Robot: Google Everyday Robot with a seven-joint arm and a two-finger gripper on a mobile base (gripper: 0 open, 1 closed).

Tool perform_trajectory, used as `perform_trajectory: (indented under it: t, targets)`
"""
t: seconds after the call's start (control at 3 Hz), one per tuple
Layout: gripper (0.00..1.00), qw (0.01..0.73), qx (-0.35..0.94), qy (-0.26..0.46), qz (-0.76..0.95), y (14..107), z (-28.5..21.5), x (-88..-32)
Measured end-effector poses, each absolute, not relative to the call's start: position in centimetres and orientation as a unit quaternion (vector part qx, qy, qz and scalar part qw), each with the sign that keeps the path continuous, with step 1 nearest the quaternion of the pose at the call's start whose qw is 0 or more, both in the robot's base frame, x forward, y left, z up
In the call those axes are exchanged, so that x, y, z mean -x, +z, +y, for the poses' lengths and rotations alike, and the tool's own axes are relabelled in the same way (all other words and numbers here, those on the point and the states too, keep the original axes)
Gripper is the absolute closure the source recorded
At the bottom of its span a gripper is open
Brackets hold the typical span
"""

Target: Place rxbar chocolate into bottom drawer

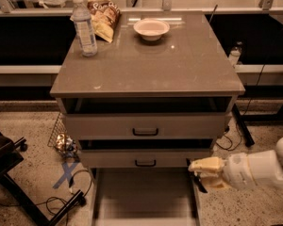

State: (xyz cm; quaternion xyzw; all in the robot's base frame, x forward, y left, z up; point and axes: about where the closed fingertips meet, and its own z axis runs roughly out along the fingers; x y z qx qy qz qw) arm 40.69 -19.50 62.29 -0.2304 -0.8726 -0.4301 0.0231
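Note:
The bottom drawer (144, 199) is pulled out at the foot of the cabinet, and its flat grey floor shows nothing on it. My gripper (201, 174) reaches in from the right, just over the drawer's right rim and below the middle drawer's right corner. Its cream fingers (208, 165) are shut on a thin dark bar, the rxbar chocolate (200, 184), whose end sticks down below them. Most of the bar is hidden by the fingers.
On the cabinet top (179, 69) stand a water bottle (84, 26), a chip bag (104, 14) and a pale bowl (151, 28). The top drawer (145, 125) and middle drawer (145, 158) stand slightly open. Cables and a chair base (19, 178) lie on the floor at left.

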Motion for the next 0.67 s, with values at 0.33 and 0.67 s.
perform_trajectory:
  t: [0.33,0.67]
  targets:
    - [1.0,0.058,0.243,-0.459,-0.853,56.8,-17.7,-40.5]
    - [1.0,0.074,0.249,-0.465,-0.846,54.9,-17.2,-40.1]
